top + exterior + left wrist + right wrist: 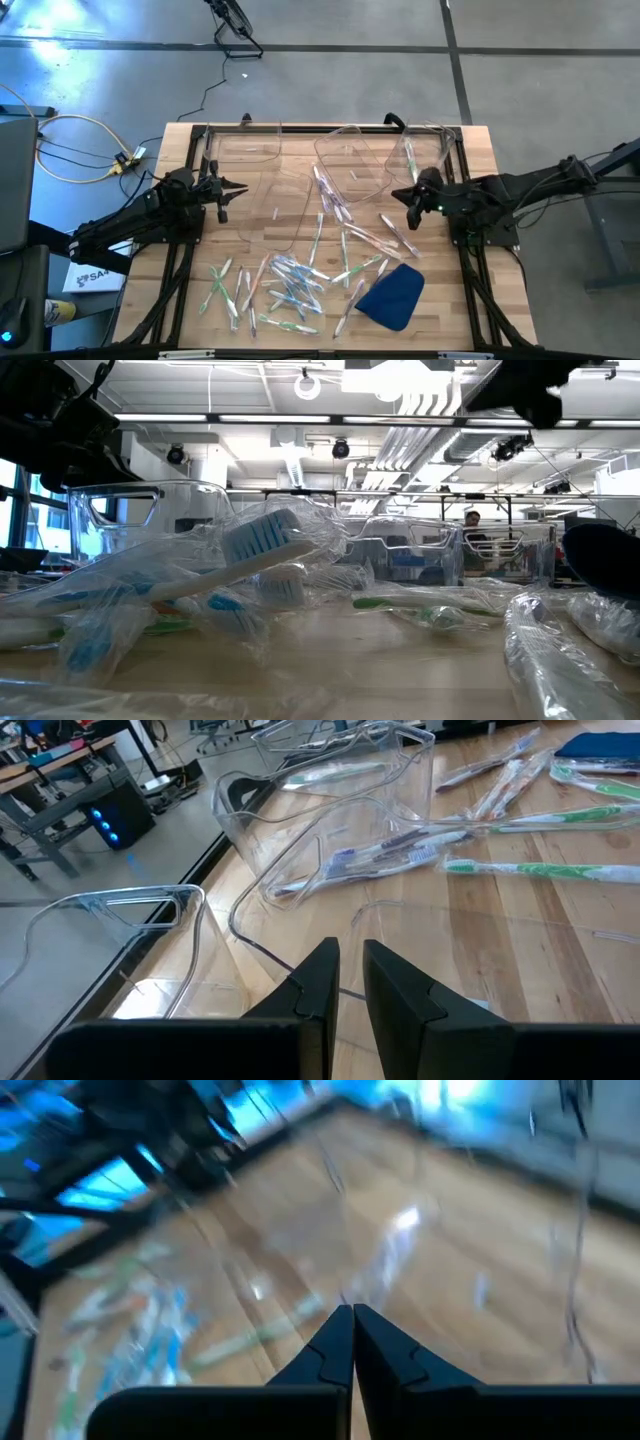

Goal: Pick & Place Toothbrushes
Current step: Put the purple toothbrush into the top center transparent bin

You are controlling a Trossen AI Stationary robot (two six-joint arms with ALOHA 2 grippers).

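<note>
From above, the wooden table (470, 290) carries a big scatter of toothbrushes (285, 285) across its front half, most in clear wrappers, with a folded blue cloth (393, 296) lying at the front right, just beside the nearest brushes. Clear plastic bins (350, 160) sit along the back half, and a few brushes lie inside or against the middle one. The left gripper (232, 189) hangs over the left side, near a bin, with nothing in it. The right gripper (412, 208) is over the right side, just behind a couple of loose brushes, and it too carries nothing.

Down at table level, wrapped brushes fill the foreground, one with blue and white bristles (262, 538) propped up on the heap, and a green-handled one (400, 603) lying flat farther back. A person (472, 520) shows far off in the room.

Left wrist view: its two dark fingers (318, 982) stand a narrow gap apart, empty, over the rim of a bin, with a purple-accented brush (385, 852) inside the next bin beyond.

Right wrist view: blurred, but the fingers (338, 1342) are pressed together, gripping nothing, above bare wood, and a smear of blue and green brushes (140, 1330) lies off to one side
</note>
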